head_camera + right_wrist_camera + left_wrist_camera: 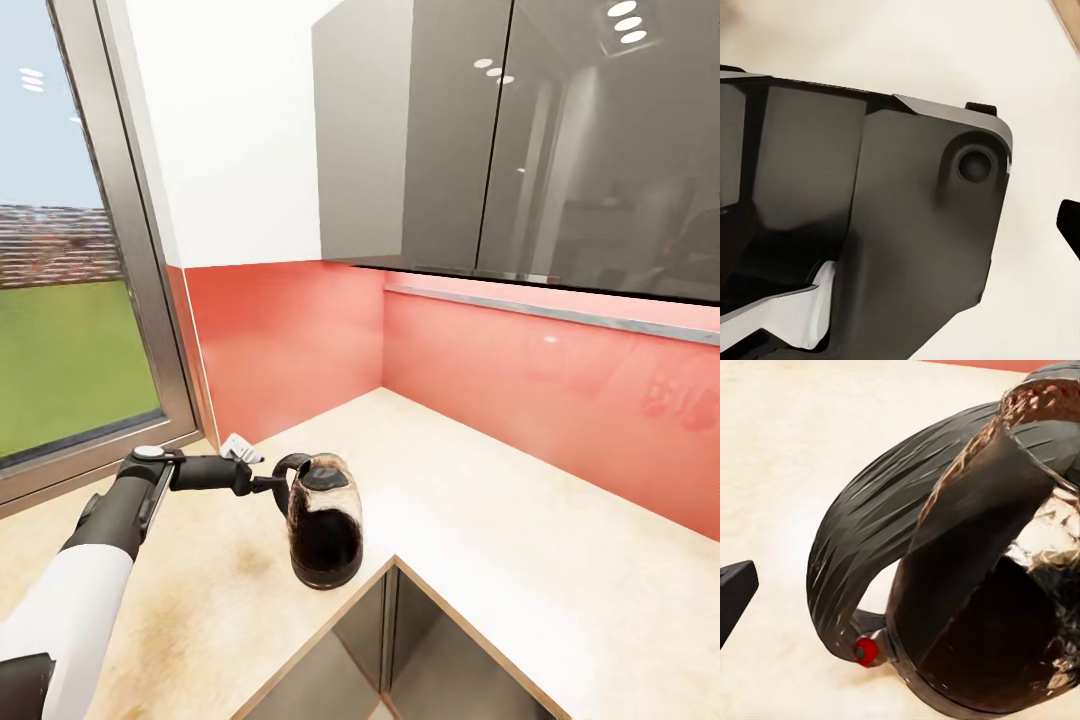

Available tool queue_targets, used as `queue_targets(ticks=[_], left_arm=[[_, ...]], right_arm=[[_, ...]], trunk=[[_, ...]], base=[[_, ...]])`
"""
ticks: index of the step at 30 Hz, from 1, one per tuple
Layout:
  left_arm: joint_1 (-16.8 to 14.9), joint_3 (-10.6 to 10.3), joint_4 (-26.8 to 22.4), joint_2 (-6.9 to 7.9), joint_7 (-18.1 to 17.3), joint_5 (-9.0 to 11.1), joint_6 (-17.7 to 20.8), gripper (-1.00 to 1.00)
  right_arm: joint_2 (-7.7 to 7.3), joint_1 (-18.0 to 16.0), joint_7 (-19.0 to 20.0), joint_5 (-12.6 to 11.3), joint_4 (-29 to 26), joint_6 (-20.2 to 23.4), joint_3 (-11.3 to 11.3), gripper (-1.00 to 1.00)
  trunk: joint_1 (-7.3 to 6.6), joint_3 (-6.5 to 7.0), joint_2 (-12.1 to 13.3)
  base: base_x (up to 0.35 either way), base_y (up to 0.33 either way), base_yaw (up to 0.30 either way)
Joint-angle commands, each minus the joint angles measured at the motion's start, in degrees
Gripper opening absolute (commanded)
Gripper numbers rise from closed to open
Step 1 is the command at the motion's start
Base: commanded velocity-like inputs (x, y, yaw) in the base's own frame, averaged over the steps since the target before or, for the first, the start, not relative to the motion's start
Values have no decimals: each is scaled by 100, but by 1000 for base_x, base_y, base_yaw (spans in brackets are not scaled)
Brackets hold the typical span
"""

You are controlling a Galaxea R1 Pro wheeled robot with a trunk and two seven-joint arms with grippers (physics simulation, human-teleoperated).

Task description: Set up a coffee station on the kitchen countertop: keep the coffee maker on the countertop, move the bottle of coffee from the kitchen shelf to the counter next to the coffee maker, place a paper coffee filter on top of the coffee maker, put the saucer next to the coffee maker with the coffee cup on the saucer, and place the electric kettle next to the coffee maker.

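Note:
The electric kettle (pixel 323 530), clear glass with dark contents and a black lid, stands upright on the kitchen countertop (pixel 500 520) near its inner front corner. My left gripper (pixel 272 486) reaches in from the left and sits right at the kettle's black loop handle (pixel 862 532). In the left wrist view the handle looms close, and one dark fingertip (pixel 735 592) stands off to its side, apart from it, so the gripper is open. The right wrist view looks at dark robot bodywork (pixel 870 225) over the light floor, with one fingertip (pixel 1069 222) at the picture's edge.
A red backsplash (pixel 300 350) runs along both walls into the corner. Glossy grey wall cabinets (pixel 480 130) hang above. A large window (pixel 70 300) lies to the left. A small white piece is part of my left arm's wrist. Grey cabinet fronts (pixel 400 640) drop below the counter edge.

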Motion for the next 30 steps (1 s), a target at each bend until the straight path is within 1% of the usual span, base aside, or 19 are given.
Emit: queue_targets(ticks=[1, 9, 12, 13, 15, 17, 19, 25, 28, 30], left_arm=[[0, 18, -6, -4, -14, -33, 59, 100], [2, 16, -13, 4, 125, -41, 53, 100], [0, 5, -15, 5, 233, -38, 51, 100], [34, 38, 19, -29, 264, -38, 17, 100], [99, 102, 83, -25, 275, -33, -47, 100], [164, 86, 148, -22, 267, -32, -111, 100], [229, 27, 141, -33, 246, -26, -44, 100], [423, 16, 109, -39, 238, -19, 149, 100], [520, 17, 108, -26, 247, -19, 200, 100], [584, 82, 107, 10, 312, -22, 194, 100]], right_arm=[[1, -4, 20, -58, 12, -23, 44, 100], [3, -4, 7, -59, 12, -40, 43, 100], [1, -4, 4, -64, 12, -47, 43, 100], [18, 8, -21, -91, -22, -80, 16, 100], [31, 2, -18, -93, -86, -73, 16, 100], [34, -1, -17, -94, -116, -66, 16, 100], [37, -19, -15, -95, -133, -41, 16, 100], [27, -21, -15, -89, -225, -31, 24, 100], [27, -21, -15, -87, -225, -31, 25, 100], [27, -21, -15, -87, -226, -31, 25, 100]], trunk=[[2, -2, -4], [2, -2, -4], [2, -2, -4], [2, -2, -4], [2, -2, -4], [2, -2, -4], [2, -2, -4], [2, -2, -4], [2, -2, -4], [2, -2, -4]], base=[[0, 0, 0], [0, 0, 0], [0, 0, 0], [0, 0, 0], [0, 0, 0], [0, 0, 0], [0, 0, 0], [0, 0, 0], [0, 0, 0], [0, 0, 0]])
